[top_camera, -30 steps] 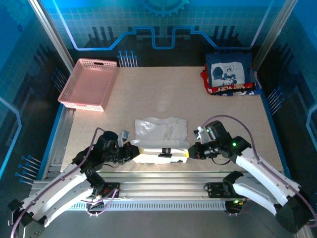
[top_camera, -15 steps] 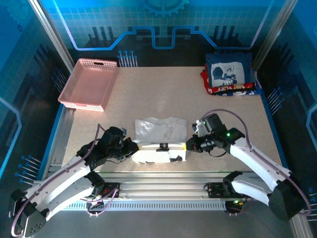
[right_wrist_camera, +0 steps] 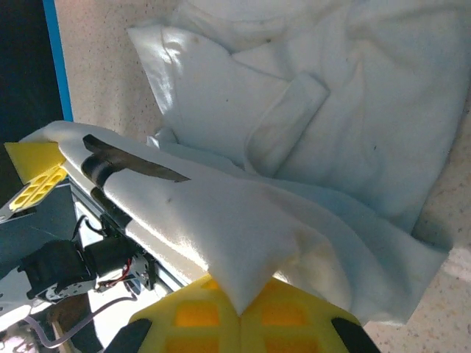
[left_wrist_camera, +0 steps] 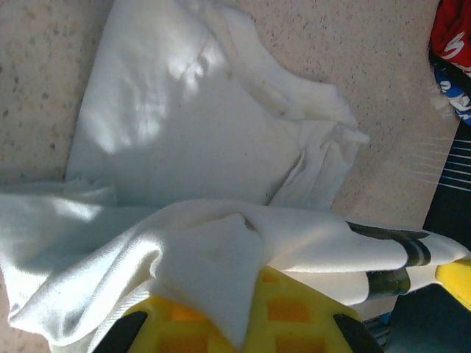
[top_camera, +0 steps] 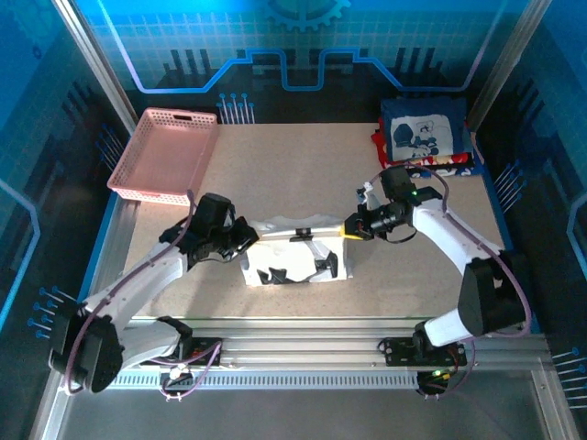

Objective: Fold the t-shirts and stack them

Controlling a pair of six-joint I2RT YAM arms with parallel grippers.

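Note:
The white t-shirt (top_camera: pixel 295 261) with black print lies mid-table, its near edge lifted into a taut line between my two grippers. My left gripper (top_camera: pixel 246 240) is shut on the left corner and my right gripper (top_camera: pixel 351 229) on the right corner. In the left wrist view, yellow fingers (left_wrist_camera: pixel 309 312) pinch a point of white cloth above the rest of the shirt (left_wrist_camera: pixel 184 132). The right wrist view shows its gripper (right_wrist_camera: pixel 239 312) shut on a cloth corner over the shirt (right_wrist_camera: pixel 331 110). A folded stack (top_camera: pixel 424 137), with a navy cartoon-print shirt on top of red and blue ones, sits back right.
A pink lattice basket (top_camera: pixel 165 154) stands at the back left of the table (top_camera: pixel 293 165). Aluminium rails (top_camera: pixel 293 335) run along the near edge, and metal posts frame the sides. Red and blue cloth (left_wrist_camera: pixel 452 37) of the stack shows in the left wrist view.
Both grippers have moved away from the near edge toward the far side, carrying the shirt's near edge up and over. The black print now faces the camera.

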